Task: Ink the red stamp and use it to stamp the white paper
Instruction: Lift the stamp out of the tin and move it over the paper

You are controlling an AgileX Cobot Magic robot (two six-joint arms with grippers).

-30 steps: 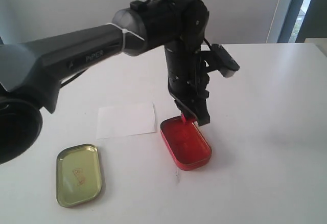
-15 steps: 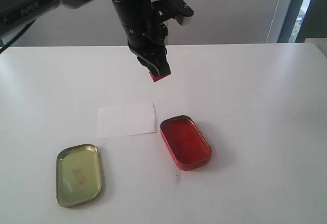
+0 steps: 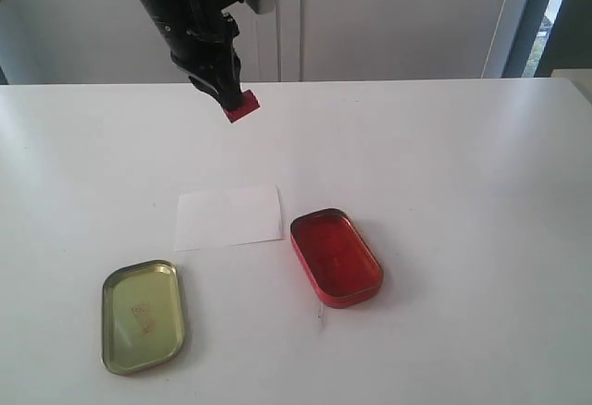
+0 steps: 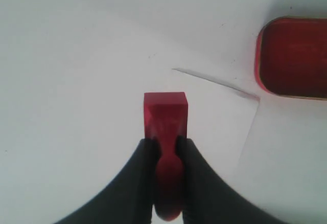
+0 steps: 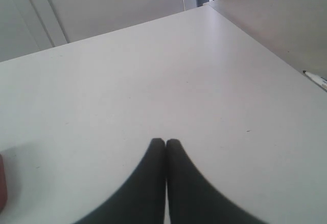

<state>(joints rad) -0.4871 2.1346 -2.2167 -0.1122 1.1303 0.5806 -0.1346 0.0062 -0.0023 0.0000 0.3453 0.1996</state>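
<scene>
The left pincer (image 3: 229,98) is closed on the narrow handle of the red stamp (image 4: 165,109), with one finger on each side of the handle. It holds the stamp in the air, clear of the table (image 3: 462,165). The stamp's block base projects beyond the fingertips and is tilted in the exterior view. Whether the printing face carries ink cannot be determined: it is turned away from the left wrist camera and is too small in the exterior view. The white paper (image 3: 228,216) lies flat on the table below the pincer, apart from the stamp; in the left wrist view the sheet lies directly beyond the base. The open red ink tin (image 3: 336,257) sits below the pincer and to its right in the exterior view, just beside a corner of the paper. The gold tin lid (image 3: 143,315) lies below and to the left, well apart from the pincer. The right pincer (image 5: 165,142) has its fingers pressed together on nothing, above bare table.
</scene>
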